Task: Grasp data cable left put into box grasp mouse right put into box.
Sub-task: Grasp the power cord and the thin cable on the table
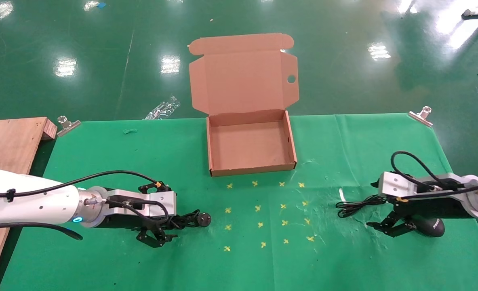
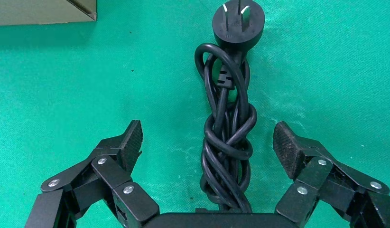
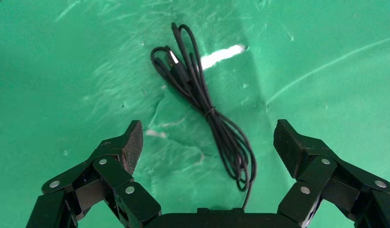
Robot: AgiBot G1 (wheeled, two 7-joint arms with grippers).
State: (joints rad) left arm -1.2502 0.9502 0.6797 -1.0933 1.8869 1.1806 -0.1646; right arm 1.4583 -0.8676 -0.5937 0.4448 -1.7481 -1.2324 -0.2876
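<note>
Head view shows us a counter (image 1: 243, 258) draped in wrinkled green cloth, with the box (image 1: 251, 161) standing at its far middle edge: shallow brown corrugated cardboard, its hinged flap thrown back and pierced by one small round hole.

On our left, the left pincer (image 1: 164, 236) lies low over the data cable (image 1: 190, 219), a thick black cord twisted into a bundle on the cloth. From the left wrist view we see that pincer (image 2: 207, 142) spread wide and released, its ribbed black pads apart on either side of the braided cord (image 2: 227, 142), neither touching it; the round disc plug head with metal prongs lies at the cord's far end.

On our right, the right pincer (image 1: 388, 226) sits just beside the glossy black oval mouse (image 1: 432, 227), which rests on the cloth under the wrist. Its thin looped wire (image 1: 358, 205) trails toward the middle of the counter. In the right wrist view that pincer (image 3: 207, 142) is likewise released, pads wide apart around the slim wire (image 3: 217, 118).
</note>
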